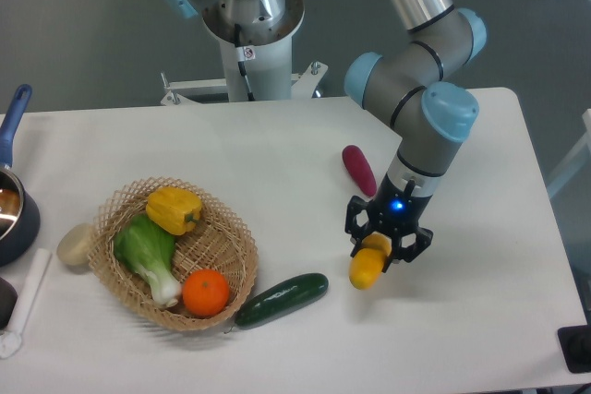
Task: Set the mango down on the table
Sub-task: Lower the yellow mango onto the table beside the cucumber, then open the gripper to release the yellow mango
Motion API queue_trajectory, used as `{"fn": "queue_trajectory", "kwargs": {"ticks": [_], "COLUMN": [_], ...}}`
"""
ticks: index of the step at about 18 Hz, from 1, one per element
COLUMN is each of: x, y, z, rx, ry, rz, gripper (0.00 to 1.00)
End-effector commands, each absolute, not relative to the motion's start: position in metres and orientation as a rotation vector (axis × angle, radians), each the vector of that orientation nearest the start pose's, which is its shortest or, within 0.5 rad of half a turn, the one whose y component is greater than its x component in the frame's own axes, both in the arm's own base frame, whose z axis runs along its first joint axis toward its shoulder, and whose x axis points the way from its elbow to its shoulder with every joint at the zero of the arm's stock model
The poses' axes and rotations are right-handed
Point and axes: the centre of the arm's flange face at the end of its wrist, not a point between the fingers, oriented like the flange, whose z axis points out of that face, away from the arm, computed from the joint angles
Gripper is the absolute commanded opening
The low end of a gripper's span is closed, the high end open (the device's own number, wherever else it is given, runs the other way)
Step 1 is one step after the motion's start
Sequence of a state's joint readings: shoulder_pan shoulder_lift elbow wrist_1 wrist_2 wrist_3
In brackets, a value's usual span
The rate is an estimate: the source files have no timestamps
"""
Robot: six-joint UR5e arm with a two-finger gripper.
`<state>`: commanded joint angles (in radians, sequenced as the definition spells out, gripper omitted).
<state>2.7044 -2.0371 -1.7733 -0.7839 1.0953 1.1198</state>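
Note:
The mango (pixel 367 266) is a yellow-orange oval fruit at the middle right of the white table (pixel 480 320). My gripper (pixel 384 246) is shut on its upper end, fingers on either side, and the fruit hangs tilted down to the left. Its lower end is at or just above the tabletop; I cannot tell if it touches. The upper part of the mango shows between the gripper fingers.
A green cucumber (pixel 282 299) lies just left of the mango. A purple vegetable (pixel 358 170) lies behind the gripper. A wicker basket (pixel 231 228) at the left holds a yellow bell pepper (pixel 174 209), a leafy green (pixel 148 256) and an orange (pixel 205 292). A pot (pixel 14 219) stands at the left edge.

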Motion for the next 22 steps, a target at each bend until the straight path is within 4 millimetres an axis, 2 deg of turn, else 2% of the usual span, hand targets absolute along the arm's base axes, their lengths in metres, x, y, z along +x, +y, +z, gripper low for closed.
{"fn": "queue_trajectory", "kwargs": {"ticks": [1, 3, 10, 12, 15, 22], "x": [-0.4748, -0.4714, -0.4701, -0.4701, -0.4702, -0.4736], "y": [0.4194, 0.4188, 0.4160, 0.4160, 0.4161, 0.4165], "z": [0.2221, 0.2192, 0.2156, 0.2156, 0.2166, 0.2215], "rx": [-2.660, -2.663, -2.722, -2.722, -2.721, -2.715], "ry": [0.021, 0.023, 0.028, 0.034, 0.037, 0.101], "rz": [-0.136, -0.146, -0.115, -0.114, -0.110, -0.080], "gripper": [0.26, 0.38, 0.39, 0.47, 0.52, 0.96]}}
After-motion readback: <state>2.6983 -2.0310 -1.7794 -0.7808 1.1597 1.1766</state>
